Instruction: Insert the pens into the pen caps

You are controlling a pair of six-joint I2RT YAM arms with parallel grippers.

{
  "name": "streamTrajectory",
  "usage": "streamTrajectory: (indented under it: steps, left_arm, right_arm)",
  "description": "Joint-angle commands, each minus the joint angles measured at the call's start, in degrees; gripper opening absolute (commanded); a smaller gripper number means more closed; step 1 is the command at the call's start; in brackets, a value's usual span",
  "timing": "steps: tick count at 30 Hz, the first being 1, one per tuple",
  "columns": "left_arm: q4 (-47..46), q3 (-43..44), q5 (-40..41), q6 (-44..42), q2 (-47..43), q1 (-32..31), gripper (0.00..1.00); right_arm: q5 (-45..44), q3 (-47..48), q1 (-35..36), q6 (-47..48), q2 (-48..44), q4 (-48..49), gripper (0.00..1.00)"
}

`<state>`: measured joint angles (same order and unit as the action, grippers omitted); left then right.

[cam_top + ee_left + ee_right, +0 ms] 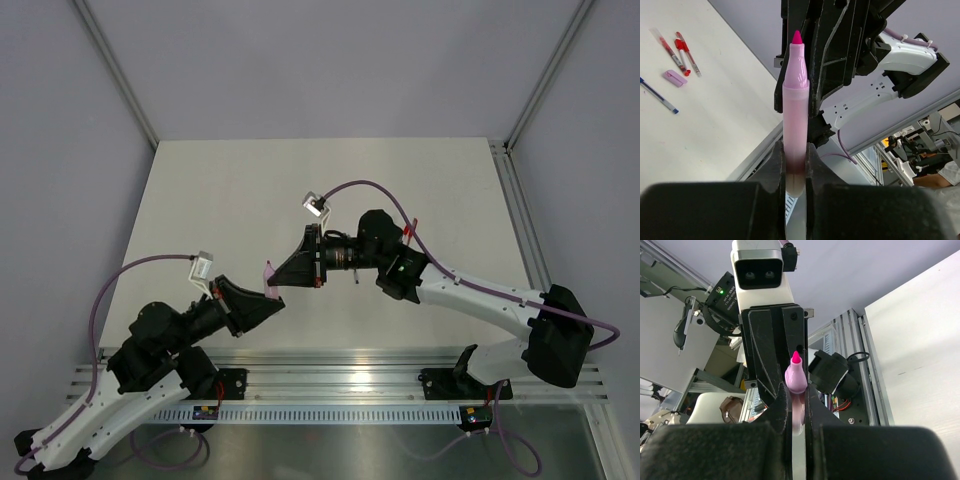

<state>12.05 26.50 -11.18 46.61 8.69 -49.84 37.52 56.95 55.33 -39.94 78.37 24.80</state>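
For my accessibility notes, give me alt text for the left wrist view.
A pink pen stands tip up, clamped in the left gripper, with the right arm close behind it. On the white table at far left lie two red pens, a pale pink cap and a blue pen.

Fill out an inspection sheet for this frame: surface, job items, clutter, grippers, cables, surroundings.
Surface: pale smooth tabletop; no stains seen.
Job's things: slim pink plastic pen with magenta tip, held off the table; red stick pens, a blue stick pen and a stubby pale pink plastic cap lie loose on it.
Clutter: nothing seen.
Grippers: left gripper shut on the pink pen; right gripper shut on the same pen too.
Cables: purple cables arc over the table, clear of the pink pen.
Surroundings: grey enclosure walls, aluminium rail along the near edge.
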Motion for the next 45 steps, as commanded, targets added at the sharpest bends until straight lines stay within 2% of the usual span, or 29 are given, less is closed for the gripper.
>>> streamTrajectory:
  steps: [1, 2, 5, 6, 8, 10, 12, 16, 20, 23, 26, 29, 32, 38, 42, 45]
  left_arm:
    - [0.5, 2.4, -0.3, -1.8, -0.5, -0.2, 0.00]
    - [0.7, 2.7, 0.3, -2.0, -0.6, -0.3, 0.00]
    - [3.1, 4.2, 3.1, -3.7, -0.9, -0.2, 0.00]
    - [4.1, 4.9, 5.0, -4.2, -0.9, -0.2, 0.00]
    - [8.1, 6.4, 7.0, -6.4, -0.8, -0.2, 0.00]
    - [12.0, 8.7, 9.6, -8.5, -0.8, -0.2, 0.00]
    - [14.4, 10.4, 10.9, -11.2, -0.5, -0.2, 0.00]
    - [19.2, 14.2, 13.2, -14.2, -0.2, -0.2, 0.00]
    - [21.1, 15.2, 13.5, -16.5, 0.2, -0.2, 0.00]
    - [21.7, 14.6, 12.6, -18.2, 0.8, -0.2, 0.00]
    - [21.1, 12.7, 14.2, -19.6, 0.4, -0.2, 0.00]
    - [22.3, 13.1, 13.8, -20.6, 0.5, -0.2, 0.00]
    - [22.5, 12.9, 14.1, -20.8, -0.6, -0.2, 0.00]
    - [22.1, 12.3, 12.8, -20.6, -2.4, -0.1, 0.00]
    - [22.1, 12.3, 12.3, -20.6, -2.5, 0.4, 0.00]
    - [21.4, 12.0, 11.5, -20.8, -2.4, 0.9, 0.00]
  right_arm:
    - [-0.9, 0.0, 0.8, -0.5, -1.5, 1.0, 0.01]
    - [-1.1, -0.4, 0.9, -0.3, -1.5, 0.3, 0.02]
    - [-6.9, -1.9, 1.0, 1.6, -3.5, -3.4, 0.34]
    - [-8.5, -2.1, 0.9, 2.3, -4.3, -5.1, 0.49]
    - [-11.8, -2.3, 0.9, 3.6, -7.1, -11.5, 0.57]
    - [-18.6, -2.6, 0.9, 5.7, -10.9, -19.0, 0.58]
    - [-24.9, -3.9, 0.7, 7.1, -14.8, -22.6, 0.56]
    - [-27.1, -9.3, -5.3, 6.9, -20.1, -30.1, 0.40]
    - [-37.5, -7.8, -11.8, 9.5, -18.3, -42.8, 0.30]
    - [-43.0, -5.7, -13.9, 13.8, -13.4, -47.9, 0.28]
    - [-45.3, -3.5, -15.2, 16.9, -9.1, -49.6, 0.31]
    - [-45.2, 0.1, -18.0, 20.0, -3.2, -51.5, 0.39]
    - [-43.6, 4.9, -21.0, 24.5, 7.3, -54.9, 0.41]
    - [-42.8, 12.6, -23.8, 28.5, 18.9, -58.3, 0.54]
    - [-44.0, 15.5, -24.7, 29.5, 23.5, -60.2, 0.55]
    - [-41.2, 16.6, -25.5, 30.4, 26.3, -60.5, 0.55]
